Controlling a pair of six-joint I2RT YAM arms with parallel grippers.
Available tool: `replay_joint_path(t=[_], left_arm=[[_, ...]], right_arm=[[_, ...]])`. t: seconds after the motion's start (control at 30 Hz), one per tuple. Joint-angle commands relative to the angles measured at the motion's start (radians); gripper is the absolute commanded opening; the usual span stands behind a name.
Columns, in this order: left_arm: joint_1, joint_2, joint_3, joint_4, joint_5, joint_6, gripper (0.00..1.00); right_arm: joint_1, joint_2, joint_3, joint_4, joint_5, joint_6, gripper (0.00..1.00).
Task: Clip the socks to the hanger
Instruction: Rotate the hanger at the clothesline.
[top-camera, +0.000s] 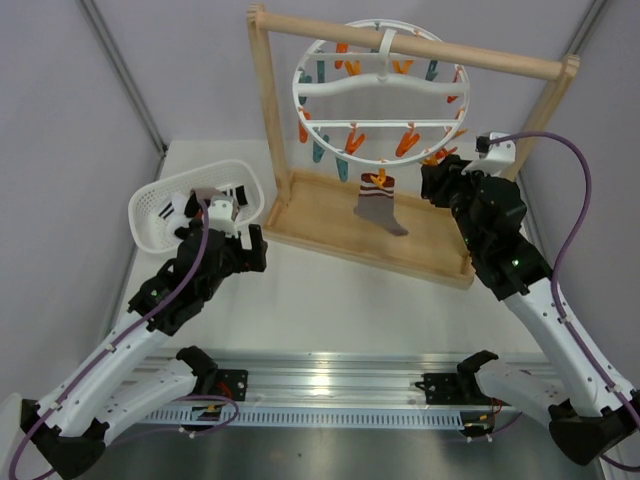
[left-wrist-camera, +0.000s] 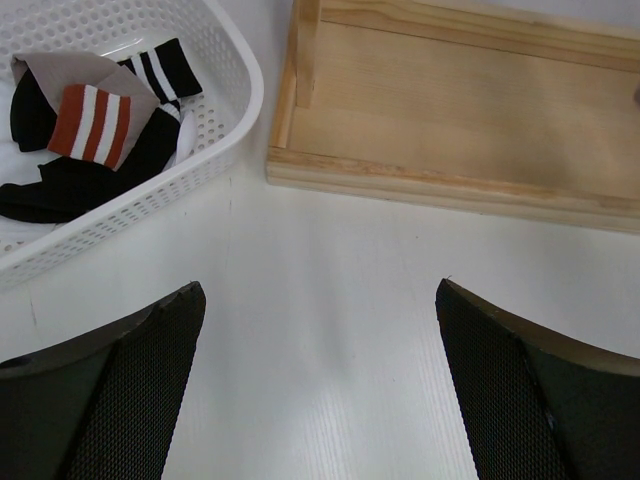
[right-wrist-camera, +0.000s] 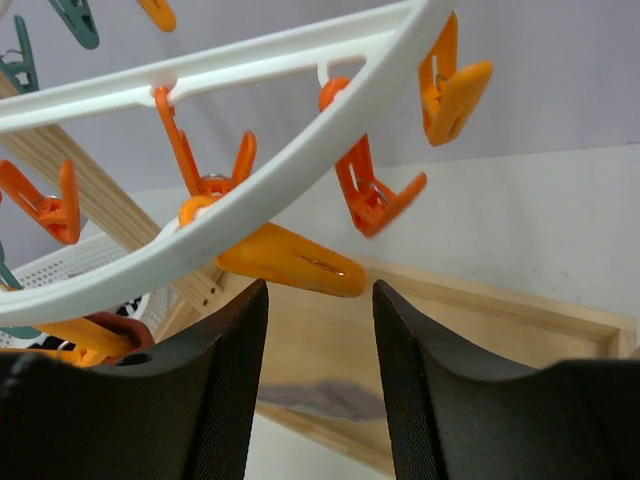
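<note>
The white round hanger (top-camera: 381, 88) hangs by its hook from the wooden rack's top bar, with orange and teal clips dangling. One taupe sock (top-camera: 380, 206) with a dark striped cuff hangs clipped at the ring's lower edge, its toe over the rack base. The second taupe sock (left-wrist-camera: 88, 112), with a red and white cuff, lies in the white mesh basket (left-wrist-camera: 225, 150). My left gripper (left-wrist-camera: 320, 295) is open and empty over bare table beside the basket. My right gripper (right-wrist-camera: 320, 300) is partly closed at the ring's lower right, just under an orange clip (right-wrist-camera: 290, 260).
The wooden frame rack (top-camera: 268, 120) stands on a wooden tray base (top-camera: 320, 215) at the back. Black socks with white stripes (left-wrist-camera: 150, 70) lie in the basket with the taupe one. Grey walls close in on both sides.
</note>
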Motion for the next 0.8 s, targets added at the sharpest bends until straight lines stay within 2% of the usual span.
replay_joint_path(t=[0.0, 0.17, 0.23, 0.3, 0.33, 0.43, 0.53, 0.57, 0.67, 0.77], left_arm=[[0.01, -0.007, -0.001, -0.002, 0.01, -0.016, 1.0], [0.011, 0.0, -0.003, -0.002, 0.013, -0.019, 0.99], [0.011, 0.0, -0.001, -0.003, 0.013, -0.021, 0.99], [0.013, 0.002, -0.001, -0.003, 0.013, -0.019, 0.99], [0.013, 0.003, 0.001, -0.005, 0.011, -0.021, 0.99], [0.014, 0.005, -0.001, -0.005, 0.005, -0.024, 1.0], [0.014, 0.005, -0.001, -0.008, 0.0, -0.025, 1.0], [0.014, 0.003, 0.001, -0.011, -0.004, -0.027, 1.0], [0.014, 0.003, 0.001, -0.011, -0.007, -0.027, 0.99], [0.014, 0.002, 0.001, -0.012, -0.003, -0.03, 0.99]], right_arm=[[-0.009, -0.028, 0.05, -0.075, 0.007, -0.029, 0.5], [0.031, -0.078, 0.078, -0.123, -0.129, -0.08, 0.54], [0.108, -0.085, 0.111, -0.15, -0.111, -0.098, 0.56], [0.185, -0.077, 0.136, -0.166, -0.062, -0.134, 0.58], [0.272, -0.068, 0.157, -0.166, 0.003, -0.148, 0.59], [0.426, -0.017, 0.183, -0.15, 0.134, -0.186, 0.6], [0.517, 0.053, 0.213, -0.118, 0.219, -0.214, 0.6], [0.578, 0.07, 0.223, -0.103, 0.289, -0.221, 0.6], [0.669, 0.135, 0.233, 0.01, 0.373, -0.244, 0.6], [0.69, 0.213, 0.246, 0.063, 0.438, -0.244, 0.6]])
